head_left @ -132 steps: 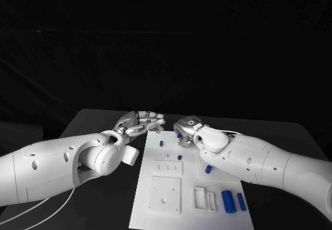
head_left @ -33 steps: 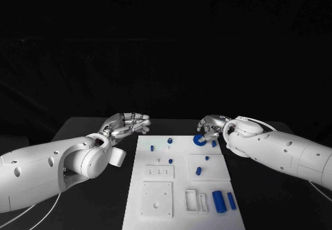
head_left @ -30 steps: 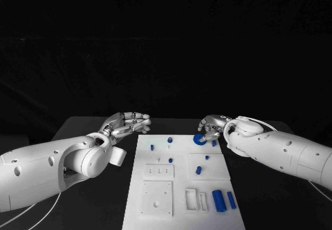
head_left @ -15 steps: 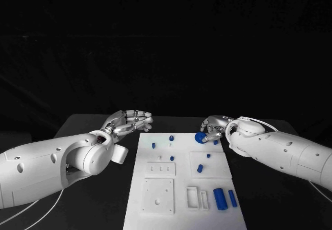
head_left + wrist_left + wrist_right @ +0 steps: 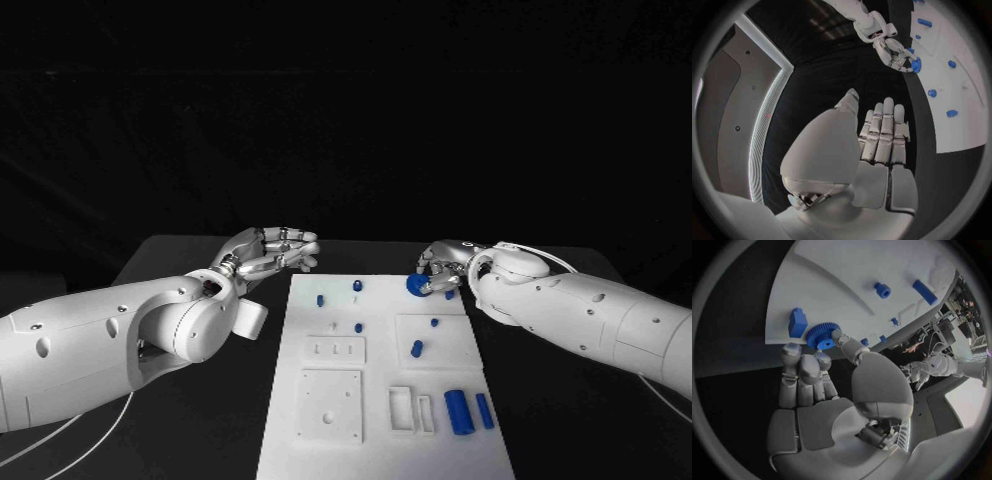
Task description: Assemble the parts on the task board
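Observation:
The white task board [image 5: 378,380] lies in the middle of the table. My right hand [image 5: 446,263] is at the board's far right corner and has a blue gear [image 5: 417,285] between thumb and fingers, not yet closed on it. The right wrist view shows the gear [image 5: 822,335] just above the board's edge [image 5: 842,285], next to a blue block [image 5: 797,322]. My left hand [image 5: 270,254] hovers off the board's far left corner, holding nothing, its fingers [image 5: 882,131] lying side by side. Small blue pegs [image 5: 356,286] stand on the board's far half.
Two blue cylinders [image 5: 462,412] lie at the board's near right. White recessed plates [image 5: 332,405] and slots [image 5: 401,408] fill its near half. A short blue part [image 5: 417,348] lies mid-board. Black table [image 5: 188,255] borders the board on both sides.
Since the oldest frame my right hand has drawn back to the board's far right corner and now has the blue gear between its still open fingers. Over the last second both hands have barely moved.

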You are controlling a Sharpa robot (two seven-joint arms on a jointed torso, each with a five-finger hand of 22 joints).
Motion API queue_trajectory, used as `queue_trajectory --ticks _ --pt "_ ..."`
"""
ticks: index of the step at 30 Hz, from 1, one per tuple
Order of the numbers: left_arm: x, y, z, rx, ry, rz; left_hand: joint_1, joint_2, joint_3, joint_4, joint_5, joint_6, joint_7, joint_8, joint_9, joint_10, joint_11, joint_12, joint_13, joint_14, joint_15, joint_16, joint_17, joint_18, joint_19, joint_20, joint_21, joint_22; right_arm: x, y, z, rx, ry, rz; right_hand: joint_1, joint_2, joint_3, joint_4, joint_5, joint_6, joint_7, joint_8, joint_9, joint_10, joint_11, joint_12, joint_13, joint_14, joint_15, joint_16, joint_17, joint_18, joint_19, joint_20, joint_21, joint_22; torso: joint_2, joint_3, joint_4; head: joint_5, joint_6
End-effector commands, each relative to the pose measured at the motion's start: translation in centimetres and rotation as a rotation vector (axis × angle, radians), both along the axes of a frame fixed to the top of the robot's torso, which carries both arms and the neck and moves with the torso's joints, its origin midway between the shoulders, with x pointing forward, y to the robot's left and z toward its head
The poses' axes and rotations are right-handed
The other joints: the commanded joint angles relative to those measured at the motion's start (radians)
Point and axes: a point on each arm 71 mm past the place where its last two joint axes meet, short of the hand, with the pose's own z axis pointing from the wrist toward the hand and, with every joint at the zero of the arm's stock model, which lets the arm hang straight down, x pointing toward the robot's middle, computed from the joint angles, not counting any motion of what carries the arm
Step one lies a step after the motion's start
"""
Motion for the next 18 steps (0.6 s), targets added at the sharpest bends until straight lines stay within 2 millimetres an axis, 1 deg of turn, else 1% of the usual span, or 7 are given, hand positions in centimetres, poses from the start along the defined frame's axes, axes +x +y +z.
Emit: queue_trajectory --ticks 1,8,9,11,13,16,18 --pt "-0.04 -0.23 0.26 -0.006 -0.013 -0.018 0.002 -0.006 0.004 -0.001 -0.003 0.006 0.026 -0.001 0.001 0.003 0.000 -0.003 0.001 0.004 0.002 -0.005 0.001 0.016 -0.007 -0.001 -0.003 -0.002 -0.06 0.12 -0.38 -0.010 0.031 0.014 0.002 0.010 0.028 0.010 -0.021 0.013 0.000 0.008 0.001 -0.007 0.000 0.006 -0.004 -0.004 -0.002 -0.006 0.004 0.041 -0.010 0.002 0.007 0.018 0.000 -0.0003 -0.0001 0.000 -0.002" --pt "-0.08 -0.23 0.26 -0.006 -0.013 -0.018 0.002 -0.006 0.004 -0.001 -0.003 0.006 0.026 -0.001 0.001 0.003 0.000 -0.003 0.001 0.004 0.002 -0.006 0.002 0.016 -0.007 -0.001 -0.003 -0.002 -0.05 0.20 -0.73 -0.018 0.048 0.015 0.007 0.014 0.071 0.021 -0.039 0.018 0.000 0.009 -0.001 -0.009 0.000 0.010 -0.009 -0.002 -0.003 -0.010 0.011 0.041 -0.012 0.003 0.012 0.018 -0.001 0.0004 0.0005 0.001 -0.004" --pt "-0.09 -0.22 0.26 -0.006 -0.013 -0.018 0.002 -0.006 0.004 -0.001 -0.003 0.006 0.026 -0.001 0.001 0.003 0.000 -0.003 0.001 0.004 0.002 -0.006 0.002 0.016 -0.007 -0.001 -0.003 -0.002 -0.05 0.21 -0.77 -0.018 0.048 0.015 0.008 0.016 0.083 0.025 -0.048 0.019 0.000 0.010 -0.001 -0.010 0.000 0.011 -0.011 -0.001 -0.002 -0.012 0.013 0.041 -0.013 0.003 0.013 0.018 -0.001 0.0006 0.0005 0.001 -0.004" --pt "-0.08 -0.21 0.26 -0.006 -0.013 -0.017 0.002 -0.006 0.004 -0.001 -0.003 0.006 0.026 -0.001 0.001 0.003 0.000 -0.003 0.001 0.004 0.002 -0.006 0.002 0.016 -0.007 -0.001 -0.003 -0.002 -0.08 0.21 -0.94 -0.020 0.049 0.014 0.009 0.015 0.089 0.026 -0.051 0.019 0.000 0.009 -0.002 -0.010 0.000 0.012 -0.012 -0.001 -0.002 -0.012 0.014 0.041 -0.013 0.004 0.013 0.018 -0.001 0.0010 0.0004 0.002 -0.004" --pt "-0.08 -0.20 0.26 -0.006 -0.013 -0.017 0.002 -0.006 0.004 -0.001 -0.003 0.005 0.026 -0.001 0.001 0.003 0.000 -0.003 0.001 0.004 0.002 -0.006 0.002 0.016 -0.007 -0.001 -0.003 -0.002 -0.11 0.23 -1.06 -0.029 0.049 0.015 0.005 0.007 0.087 0.023 -0.041 0.019 0.000 0.010 -0.002 -0.010 0.000 0.012 -0.012 -0.001 -0.002 -0.013 0.015 0.041 -0.013 0.004 0.015 0.018 -0.001 0.0010 0.0003 0.002 -0.005" --pt "-0.09 -0.21 0.26 -0.006 -0.012 -0.018 0.002 -0.006 0.004 -0.001 -0.003 0.005 0.025 -0.001 0.001 0.002 0.000 -0.003 0.001 0.004 0.002 -0.006 0.002 0.016 -0.007 -0.001 -0.003 -0.002 -0.16 0.26 -1.23 -0.052 0.042 0.019 0.002 0.002 0.085 0.020 -0.037 0.020 0.001 0.010 -0.002 -0.010 0.001 0.014 -0.013 0.000 -0.002 -0.013 0.016 0.041 -0.013 0.004 0.017 0.018 -0.002 0.0006 0.0000 0.002 -0.006" --pt "-0.09 -0.22 0.26 -0.006 -0.012 -0.019 0.002 -0.006 0.004 -0.001 -0.003 0.005 0.025 -0.001 0.001 0.002 0.000 -0.003 0.001 0.004 0.002 -0.006 0.002 0.016 -0.007 -0.001 -0.003 -0.002 -0.19 0.25 -1.38 -0.067 0.037 0.022 -0.001 -0.002 0.080 0.015 -0.026 0.020 0.001 0.011 -0.002 -0.011 0.001 0.015 -0.014 0.000 -0.002 -0.014 0.018 0.041 -0.013 0.004 0.018 0.018 -0.002 0.0006 -0.0004 0.002 -0.007"
